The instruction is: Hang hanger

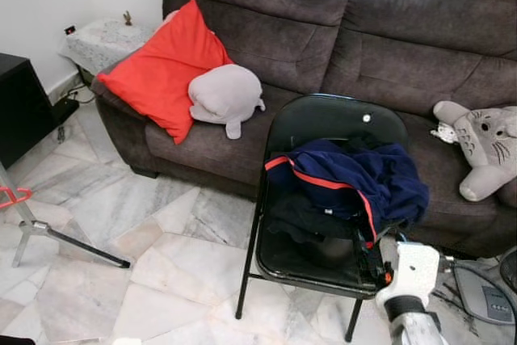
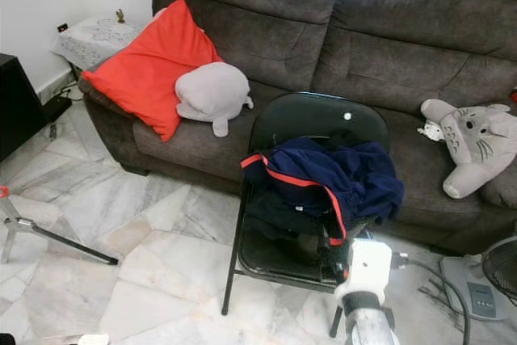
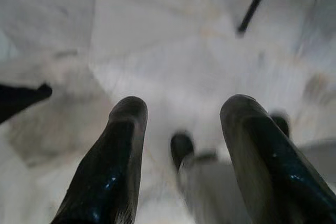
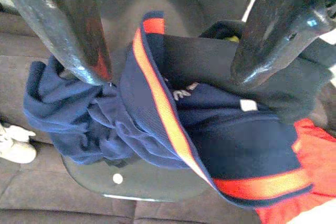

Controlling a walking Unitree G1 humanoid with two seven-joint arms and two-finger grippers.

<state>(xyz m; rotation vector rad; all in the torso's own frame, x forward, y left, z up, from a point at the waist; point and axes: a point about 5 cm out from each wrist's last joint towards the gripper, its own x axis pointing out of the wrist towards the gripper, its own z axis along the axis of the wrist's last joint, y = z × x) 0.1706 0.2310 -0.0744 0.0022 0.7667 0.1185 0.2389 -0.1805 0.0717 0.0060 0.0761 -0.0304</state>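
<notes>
A navy garment point(image 1: 355, 179) with red-orange trim lies heaped on a black folding chair point(image 1: 335, 123), over some black clothing on the seat. My right gripper point(image 4: 168, 74) hangs open just in front of the heap, at the chair's front right corner point(image 1: 373, 262). Its two black fingers point(image 4: 79, 35) stand wide apart with nothing held. A red curved piece point(image 1: 12, 195), possibly a hanger, sits on a metal stand at the far left edge. My left gripper point(image 3: 184, 106) is open over the marble floor, holding nothing.
A dark brown sofa point(image 1: 323, 30) stands behind the chair with a red cushion point(image 1: 161, 66), a grey plush point(image 1: 224, 96) and a grey cat-like plush point(image 1: 485, 147). The stand's legs point(image 1: 69, 240) spread at left. A black cabinet point(image 1: 20, 107) is far left, a fan base point(image 1: 485, 296) right.
</notes>
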